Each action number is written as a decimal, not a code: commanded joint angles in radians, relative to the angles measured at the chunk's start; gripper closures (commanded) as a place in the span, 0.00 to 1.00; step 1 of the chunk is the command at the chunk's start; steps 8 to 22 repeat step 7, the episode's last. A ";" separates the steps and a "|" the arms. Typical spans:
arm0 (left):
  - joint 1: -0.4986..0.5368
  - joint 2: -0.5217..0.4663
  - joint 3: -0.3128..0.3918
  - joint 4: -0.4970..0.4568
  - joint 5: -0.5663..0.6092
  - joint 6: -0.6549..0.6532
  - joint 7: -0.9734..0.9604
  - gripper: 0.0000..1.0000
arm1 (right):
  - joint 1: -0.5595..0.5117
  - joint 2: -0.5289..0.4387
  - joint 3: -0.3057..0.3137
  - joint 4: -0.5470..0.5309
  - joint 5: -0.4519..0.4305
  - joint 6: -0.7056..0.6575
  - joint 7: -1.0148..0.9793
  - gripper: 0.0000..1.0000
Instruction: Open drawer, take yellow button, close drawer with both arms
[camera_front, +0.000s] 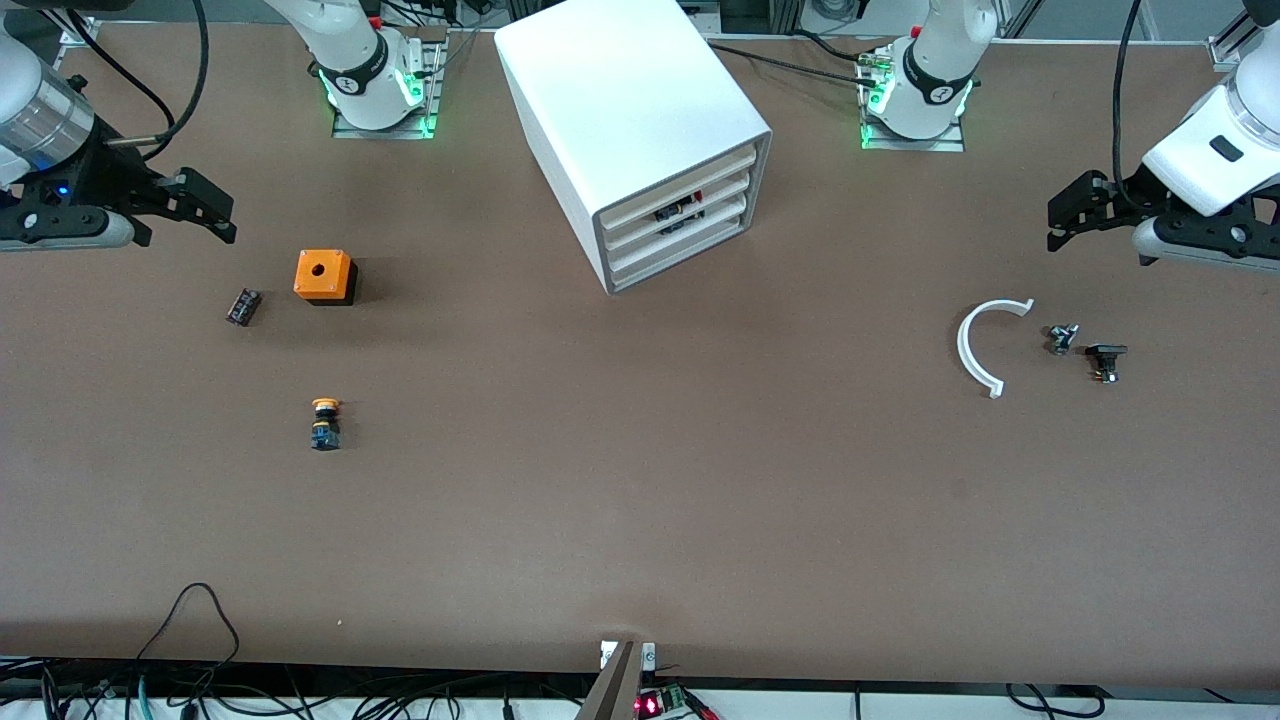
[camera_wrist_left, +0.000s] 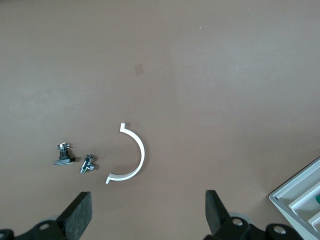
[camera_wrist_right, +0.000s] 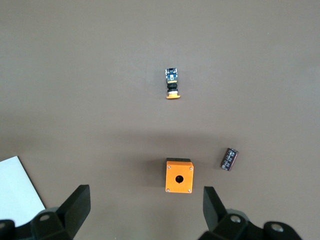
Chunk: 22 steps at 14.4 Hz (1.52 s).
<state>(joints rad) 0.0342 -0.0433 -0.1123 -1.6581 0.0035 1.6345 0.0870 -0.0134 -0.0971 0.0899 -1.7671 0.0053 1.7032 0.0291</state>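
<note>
The white cabinet (camera_front: 630, 120) stands at the table's middle, near the arms' bases. Its uppermost drawer (camera_front: 678, 184) looks pushed in, flush with the three below. The button (camera_front: 325, 422), orange cap on a dark body, lies on its side on the table toward the right arm's end; it also shows in the right wrist view (camera_wrist_right: 172, 84). My right gripper (camera_front: 222, 216) hovers open and empty above the table near the orange cube (camera_front: 323, 275). My left gripper (camera_front: 1058, 222) hovers open and empty at the left arm's end, over the table beside a white arc (camera_front: 975, 345).
The orange cube (camera_wrist_right: 179, 176) with a hole and a small black part (camera_front: 243, 306) lie farther from the front camera than the button. Two small metal parts (camera_front: 1062, 338) (camera_front: 1106, 360) lie beside the white arc (camera_wrist_left: 132, 155). The cabinet's corner (camera_wrist_left: 300, 195) shows in the left wrist view.
</note>
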 joint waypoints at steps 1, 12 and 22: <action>-0.056 -0.018 0.059 -0.022 -0.008 0.021 0.028 0.00 | -0.013 0.033 0.013 0.083 -0.013 -0.060 0.006 0.00; -0.040 0.022 0.059 0.009 -0.010 0.010 0.027 0.00 | -0.019 0.057 0.008 0.113 -0.014 -0.060 0.006 0.00; -0.040 0.022 0.059 0.009 -0.010 0.010 0.027 0.00 | -0.019 0.057 0.008 0.113 -0.014 -0.060 0.006 0.00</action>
